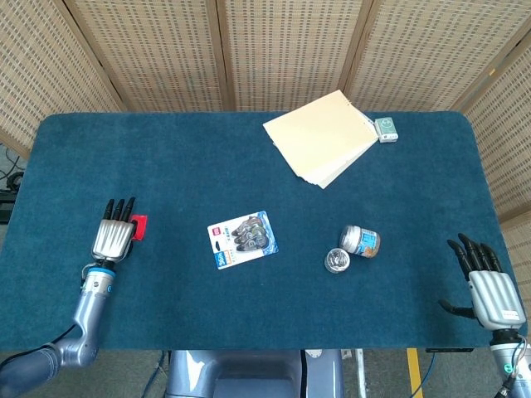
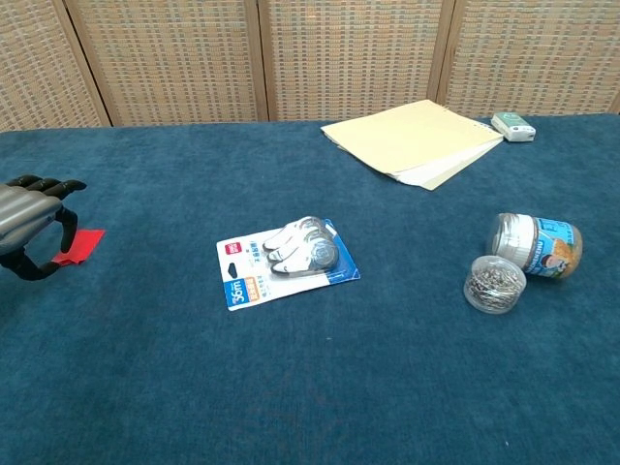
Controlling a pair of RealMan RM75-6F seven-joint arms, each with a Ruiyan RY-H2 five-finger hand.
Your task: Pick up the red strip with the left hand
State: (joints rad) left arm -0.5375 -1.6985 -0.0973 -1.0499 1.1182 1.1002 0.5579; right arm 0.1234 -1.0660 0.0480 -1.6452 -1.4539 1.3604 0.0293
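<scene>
The red strip lies flat on the blue cloth near the table's left edge, and it also shows in the chest view as a red strip. My left hand hovers just left of it, its fingers over the strip's left end. In the chest view the left hand arches over that end with curved fingers and the thumb low beside it; the strip still rests on the cloth. My right hand is at the table's near right corner, fingers spread, holding nothing.
A blister pack of correction tape lies mid-table. To the right are a small jar on its side and a lidded tub of clips. Cream folders and a small box sit at the back.
</scene>
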